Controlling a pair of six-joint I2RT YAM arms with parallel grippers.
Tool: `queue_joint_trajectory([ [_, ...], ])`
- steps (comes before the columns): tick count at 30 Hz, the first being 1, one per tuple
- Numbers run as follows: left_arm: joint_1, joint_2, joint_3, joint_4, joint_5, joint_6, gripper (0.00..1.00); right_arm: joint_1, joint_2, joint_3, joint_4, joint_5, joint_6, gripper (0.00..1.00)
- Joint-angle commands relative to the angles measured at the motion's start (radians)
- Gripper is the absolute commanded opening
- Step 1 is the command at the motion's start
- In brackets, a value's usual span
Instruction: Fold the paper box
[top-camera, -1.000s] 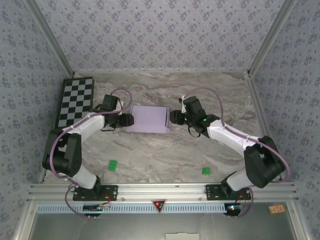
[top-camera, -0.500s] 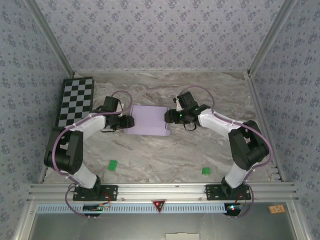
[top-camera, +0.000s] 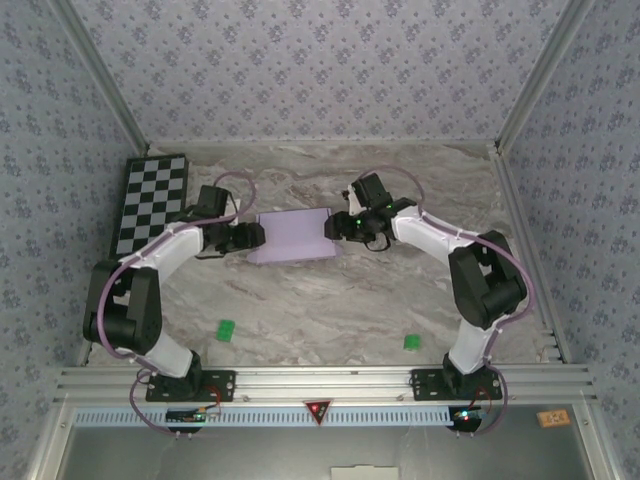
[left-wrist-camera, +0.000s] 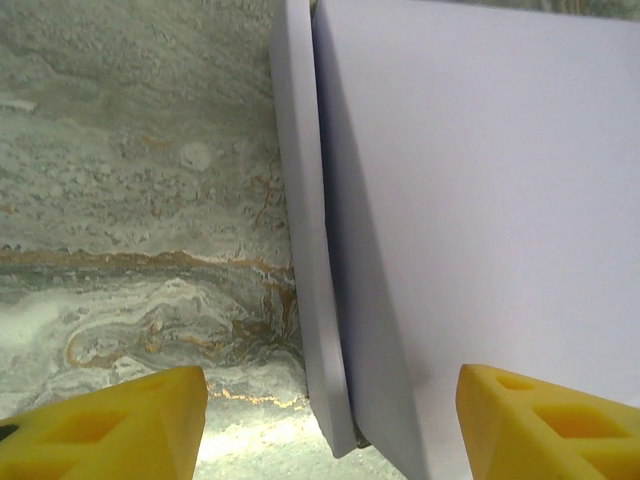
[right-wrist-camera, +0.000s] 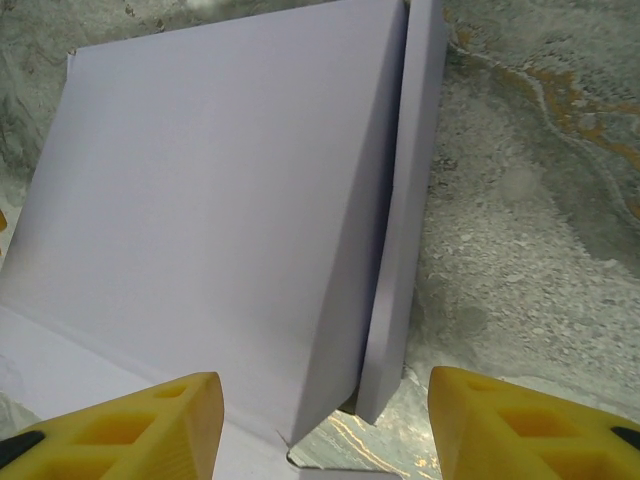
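A flat pale-lavender card box (top-camera: 293, 236) lies on the marbled worktop (top-camera: 300, 310) between the left pincer (left-wrist-camera: 330, 425) and right pincer (right-wrist-camera: 325, 425), both spread, facing its ends.

Matt lavender card paper box (top-camera: 293, 236)

You have bare tabletop (top-camera: 320, 300) below the paper box (top-camera: 293, 237) and above it toward the back wall (top-camera: 320, 70). At frame centre the box blocks passage, with the left gripper (top-camera: 255, 236) and right gripper (top-camera: 332, 227) right at its ends, jaws spread. The checkerboard (top-camera: 152, 203) fills the upper left. Two small green markers (top-camera: 226, 328) lie lower down.
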Motion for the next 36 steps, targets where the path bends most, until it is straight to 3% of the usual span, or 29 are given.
queue_joint_trajectory([
  [1,0.005,0.040,0.033,-0.040,0.058,0.028,0.65,-0.013,0.040,0.038,-0.044,-0.055,-0.008,0.58],
  [11,0.005,0.129,-0.007,-0.006,0.037,0.037,0.48,-0.038,0.186,0.112,-0.069,-0.127,-0.042,0.51],
  [25,-0.020,0.181,0.012,-0.007,0.065,0.047,0.25,-0.014,0.251,0.136,-0.127,-0.108,-0.060,0.22],
  [31,-0.074,0.166,0.020,-0.005,0.075,0.023,0.10,0.031,0.239,0.173,-0.199,-0.056,-0.061,0.02],
  [36,-0.110,0.112,-0.007,-0.003,0.091,-0.021,0.07,0.041,0.192,0.156,-0.244,-0.029,-0.038,0.00],
])
